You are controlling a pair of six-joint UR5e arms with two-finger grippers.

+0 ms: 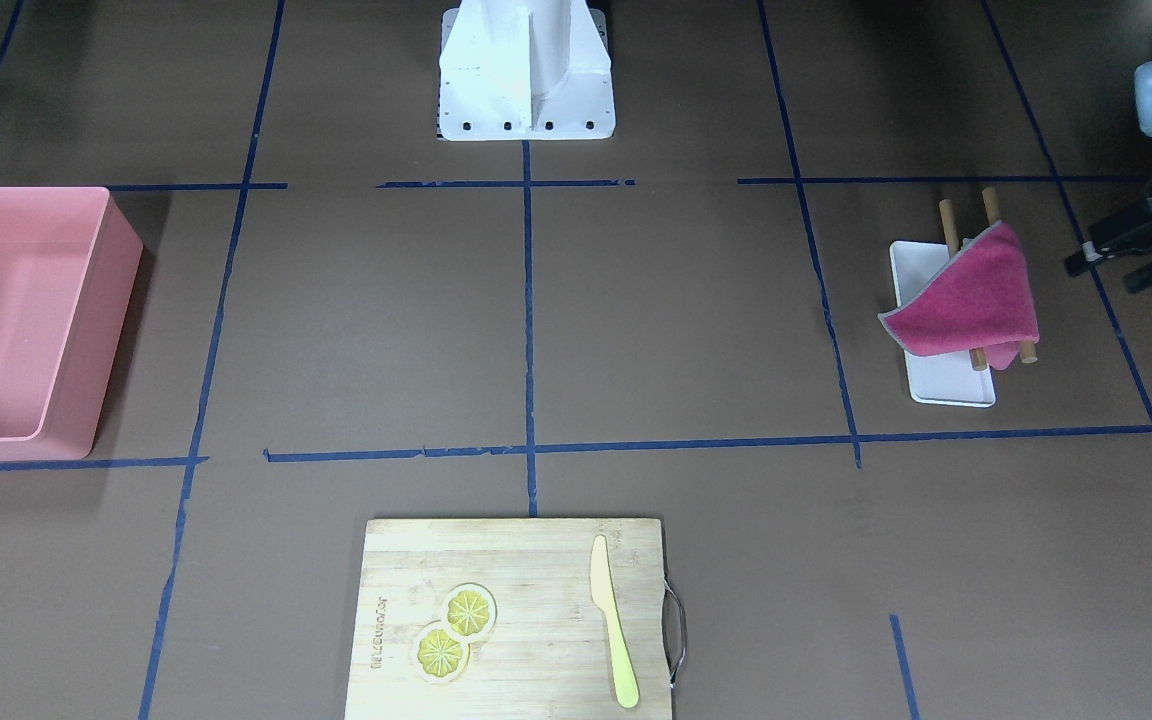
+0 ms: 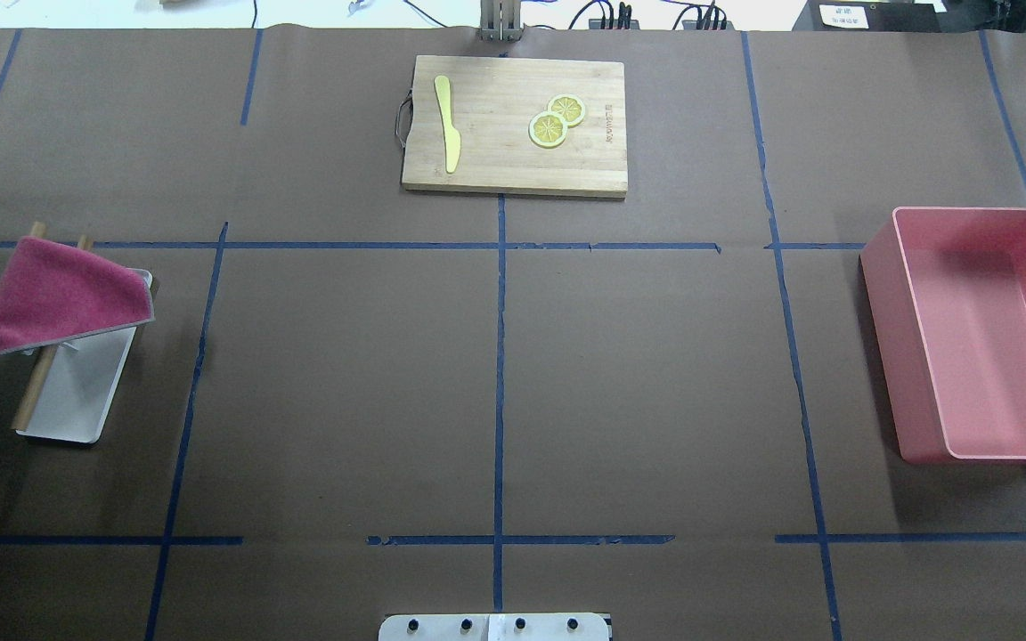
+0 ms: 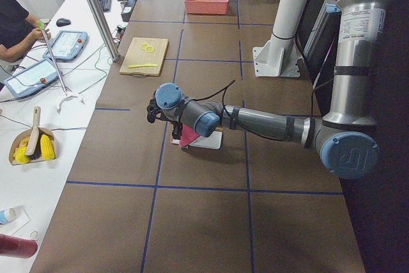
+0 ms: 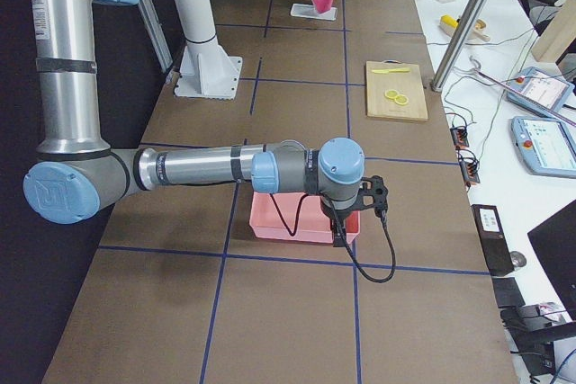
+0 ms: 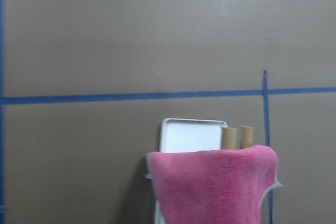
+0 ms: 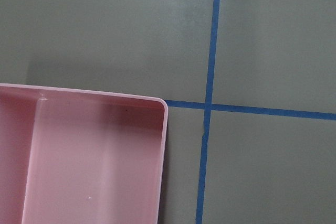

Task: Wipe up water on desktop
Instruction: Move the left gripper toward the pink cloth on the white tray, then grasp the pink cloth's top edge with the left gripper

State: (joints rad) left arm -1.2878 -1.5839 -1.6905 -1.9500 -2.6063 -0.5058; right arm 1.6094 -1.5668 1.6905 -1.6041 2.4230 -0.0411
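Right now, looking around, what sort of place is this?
Most likely a robotics test lab. A robot's left arm and right arm reach over a brown table gridded with blue tape, and a white bench beside it holds control tablets.

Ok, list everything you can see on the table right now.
desktop: one, brown with blue tape grid, under everything
cloth: one, pink, draped over the rods, robot's left
wooden rods: two, tan, under the cloth
tray: one, white, below the rods
bin: one, pink, robot's right
cutting board: one, bamboo, far centre
knife: one, yellow, on the board
lemon slices: two, yellow, on the board
pedestal: one, white, near centre
left end effector: one, black, beside the cloth
right end effector: one, black, by the bin
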